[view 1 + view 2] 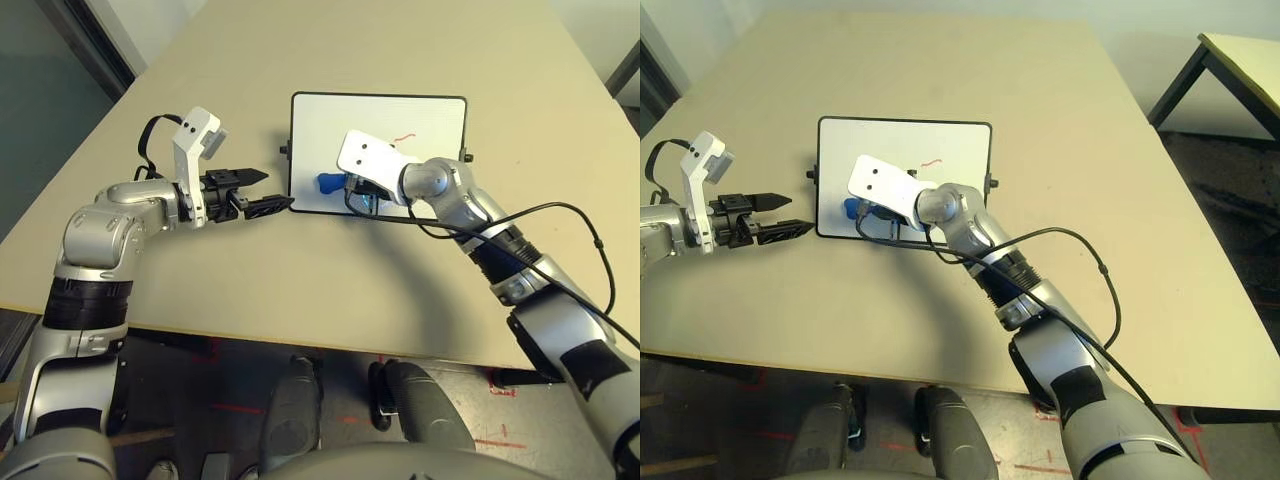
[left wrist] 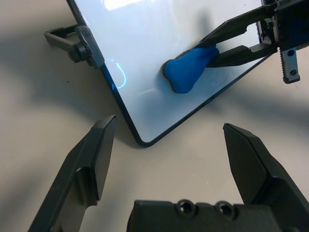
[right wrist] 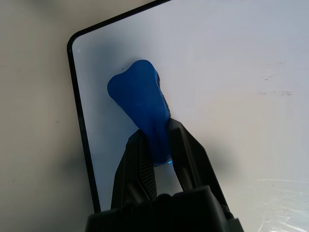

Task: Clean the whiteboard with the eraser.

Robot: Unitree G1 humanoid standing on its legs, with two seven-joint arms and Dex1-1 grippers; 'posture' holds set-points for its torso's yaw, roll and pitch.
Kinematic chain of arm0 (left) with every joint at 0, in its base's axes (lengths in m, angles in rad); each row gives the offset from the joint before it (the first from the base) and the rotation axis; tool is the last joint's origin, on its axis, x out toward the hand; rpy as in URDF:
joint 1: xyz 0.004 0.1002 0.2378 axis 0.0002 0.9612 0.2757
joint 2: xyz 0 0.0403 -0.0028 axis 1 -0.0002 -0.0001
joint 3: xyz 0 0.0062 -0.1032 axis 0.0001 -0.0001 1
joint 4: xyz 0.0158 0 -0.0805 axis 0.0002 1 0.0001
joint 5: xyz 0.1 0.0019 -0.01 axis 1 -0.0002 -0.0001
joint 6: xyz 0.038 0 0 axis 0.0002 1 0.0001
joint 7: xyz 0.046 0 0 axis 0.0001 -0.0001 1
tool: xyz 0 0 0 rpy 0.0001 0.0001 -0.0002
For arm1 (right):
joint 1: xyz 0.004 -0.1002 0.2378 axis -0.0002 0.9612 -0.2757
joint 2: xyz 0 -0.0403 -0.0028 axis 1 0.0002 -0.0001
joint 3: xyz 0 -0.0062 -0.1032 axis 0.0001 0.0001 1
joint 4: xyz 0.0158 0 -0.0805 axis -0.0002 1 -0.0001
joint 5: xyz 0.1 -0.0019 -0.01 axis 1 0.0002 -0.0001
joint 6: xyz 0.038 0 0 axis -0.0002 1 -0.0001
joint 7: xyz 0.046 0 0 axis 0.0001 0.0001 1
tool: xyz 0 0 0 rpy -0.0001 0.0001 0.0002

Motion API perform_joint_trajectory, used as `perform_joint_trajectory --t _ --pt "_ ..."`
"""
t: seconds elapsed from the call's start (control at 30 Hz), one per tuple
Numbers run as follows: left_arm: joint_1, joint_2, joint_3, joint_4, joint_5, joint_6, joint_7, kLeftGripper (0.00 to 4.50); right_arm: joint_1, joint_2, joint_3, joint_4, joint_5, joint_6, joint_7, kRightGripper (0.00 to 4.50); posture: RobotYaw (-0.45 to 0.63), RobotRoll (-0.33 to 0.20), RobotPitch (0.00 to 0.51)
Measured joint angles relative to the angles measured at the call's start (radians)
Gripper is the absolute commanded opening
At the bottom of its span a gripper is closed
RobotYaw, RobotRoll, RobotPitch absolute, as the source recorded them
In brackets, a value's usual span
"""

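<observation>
Blue eraser point(image 3: 140, 104) pressed on the whiteboard point(image 1: 420, 120) near its left front corner.
It is clamped by the right gripper point(image 3: 159, 157); the left gripper point(image 2: 169, 159) is spread beside that corner. Unbraced, the board could be pushed along the table point(image 1: 300, 280).

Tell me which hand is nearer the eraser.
Right. The right hand is shut on the eraser, on the whiteboard. The left hand hovers open beside the board's near-left corner.

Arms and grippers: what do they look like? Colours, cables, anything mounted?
Both arms are silver with black joint bands. Each wrist carries a white angular bracket. A black cable loops loose along the right arm; another arcs behind the left wrist. The left gripper and the right gripper have black, tapered jaws.
</observation>
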Motion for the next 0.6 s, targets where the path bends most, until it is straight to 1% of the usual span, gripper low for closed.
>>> perform_joint_trajectory --t 0.23,0.43,0.6 --pt "0.0 -0.001 -0.001 0.0 0.0 0.0 0.0 4.5 -0.013 -0.008 0.005 -0.01 0.0 0.035 0.029 0.57 -0.02 0.0 0.169" --pt "-0.005 -0.005 -0.009 0.001 0.0 0.0 0.0 4.5 -0.055 -0.01 0.006 -0.029 0.0 0.146 0.072 0.57 -0.03 0.0 0.167" --pt "-0.015 -0.008 -0.017 0.006 0.0 0.0 0.0 4.5 -0.072 -0.025 0.006 -0.051 0.0 0.201 0.084 0.57 -0.03 0.0 0.167"
